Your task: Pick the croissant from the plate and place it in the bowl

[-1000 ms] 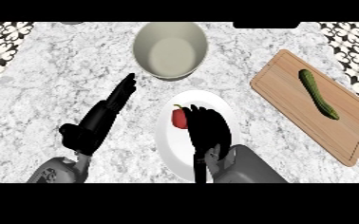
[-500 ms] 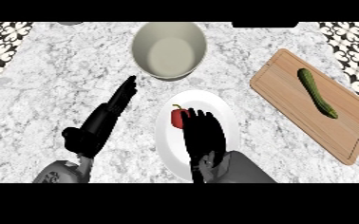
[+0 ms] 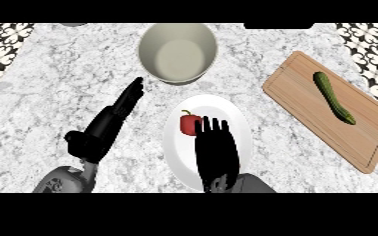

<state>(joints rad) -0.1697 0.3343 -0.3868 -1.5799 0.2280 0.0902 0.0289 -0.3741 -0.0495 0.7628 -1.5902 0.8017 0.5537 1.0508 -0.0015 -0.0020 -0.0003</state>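
Two black hands were in view above the marble counter [image 3: 44,100]. The left hand [image 3: 111,122] lay flat over the counter, fingers straight and held together, holding nothing, tips directed up and to the right toward the bowl [image 3: 178,52]. The bowl, beige and round, stood just beyond those fingertips, apart from them. To the right of the left hand's fingers sat the white plate [image 3: 221,111]. No croissant could be made out on it; the only item seen there was a red pepper [image 3: 190,124] with a green stem, on the plate's left part. The right hand [image 3: 215,152] was spread over the plate, fingers straight and slightly apart, closed on nothing. The pepper lay immediately left of and below those fingertips, touching or very nearly so; contact could not be confirmed. Well to the right of the right hand's fingers a wooden cutting board [image 3: 295,90] lay at an angle, carrying a green cucumber [image 3: 334,97].
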